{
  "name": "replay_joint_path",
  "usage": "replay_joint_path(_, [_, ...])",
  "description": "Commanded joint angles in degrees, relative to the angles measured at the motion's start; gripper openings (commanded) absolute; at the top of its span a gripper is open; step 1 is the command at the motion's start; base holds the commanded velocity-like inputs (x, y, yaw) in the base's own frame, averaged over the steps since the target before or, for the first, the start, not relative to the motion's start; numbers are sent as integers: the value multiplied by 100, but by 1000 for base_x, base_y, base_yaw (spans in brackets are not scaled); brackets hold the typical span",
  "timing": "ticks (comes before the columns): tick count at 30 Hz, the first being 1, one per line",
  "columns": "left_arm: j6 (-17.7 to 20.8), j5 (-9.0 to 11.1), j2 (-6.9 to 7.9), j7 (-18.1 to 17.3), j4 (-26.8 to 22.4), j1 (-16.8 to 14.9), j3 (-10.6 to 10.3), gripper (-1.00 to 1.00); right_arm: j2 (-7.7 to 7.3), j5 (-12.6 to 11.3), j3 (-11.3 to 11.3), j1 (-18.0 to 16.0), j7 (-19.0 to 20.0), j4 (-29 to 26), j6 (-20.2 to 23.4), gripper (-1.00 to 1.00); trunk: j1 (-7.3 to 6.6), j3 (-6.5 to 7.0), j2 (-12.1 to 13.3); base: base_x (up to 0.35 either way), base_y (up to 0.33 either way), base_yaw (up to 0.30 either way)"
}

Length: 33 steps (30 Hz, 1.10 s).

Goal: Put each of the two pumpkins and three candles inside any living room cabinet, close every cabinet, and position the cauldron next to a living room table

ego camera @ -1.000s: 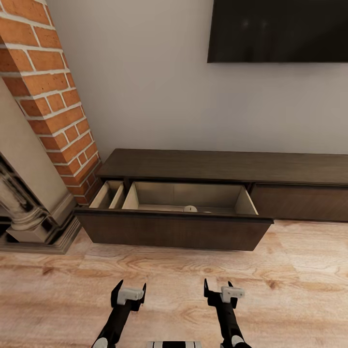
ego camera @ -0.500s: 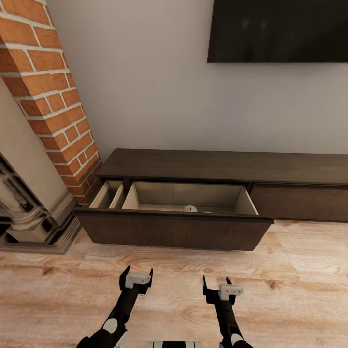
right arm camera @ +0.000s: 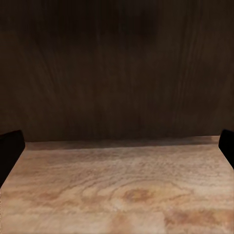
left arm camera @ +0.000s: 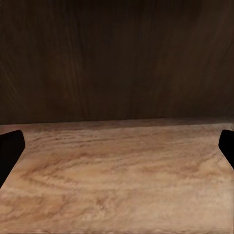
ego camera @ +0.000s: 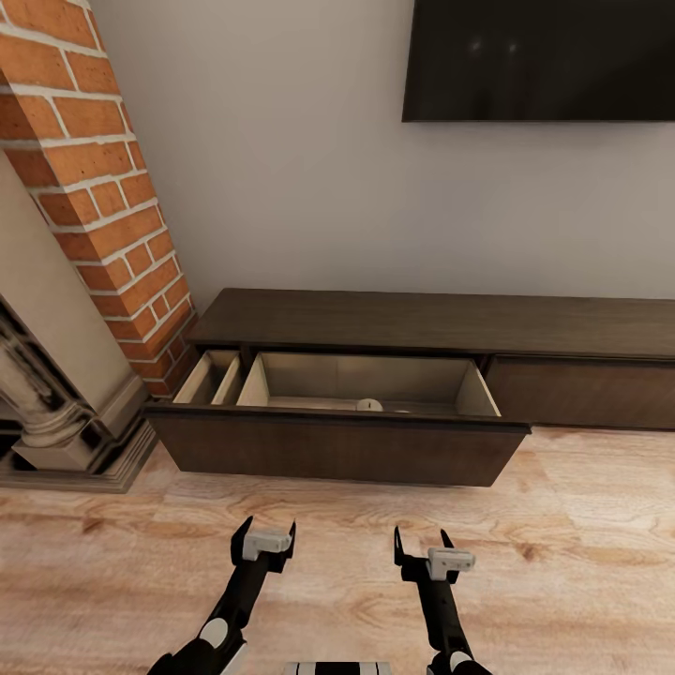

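Wood floor, cabinet mid-frame, drawer out, candle inside. Left gripper moved inward, right gripper steady; both jaws open, empty, likely closing drawer.

candle: mostly hidden behind drawer front | cabinet: cut off at edge

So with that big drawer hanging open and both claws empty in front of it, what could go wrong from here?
The cabinet drawer is pulled far out, and the task needs it shut. A push from the left gripper or the right gripper alone might land off-centre and skew it. One candle top peeks above the drawer front; a hard shove could topple it. The robot could also roll into the jutting drawer.
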Motion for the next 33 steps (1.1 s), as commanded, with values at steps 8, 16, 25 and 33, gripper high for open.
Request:
replay_joint_path(8, [-16,16,-11,43,104,-38,-42,100,-8,43,39,-4,-22,-32,-40,100,-1,-4,-2,11,0,0])
replay_joint_path(16, [-45,27,-22,37,78,-39,-52,100,-24,60,9,-4,-28,-36,-351,100,-1,-4,-2,82,0,0])
replay_joint_path(25, [-23,37,-37,49,-51,-39,-38,100,-44,50,-20,-4,-59,-21,-421,100,-1,-4,-2,8,0,0])
replay_joint_path(33, [-20,27,-49,43,-18,-39,-36,100,-47,49,-22,-4,-71,-18,-414,100,-1,-4,-2,0,0,0])
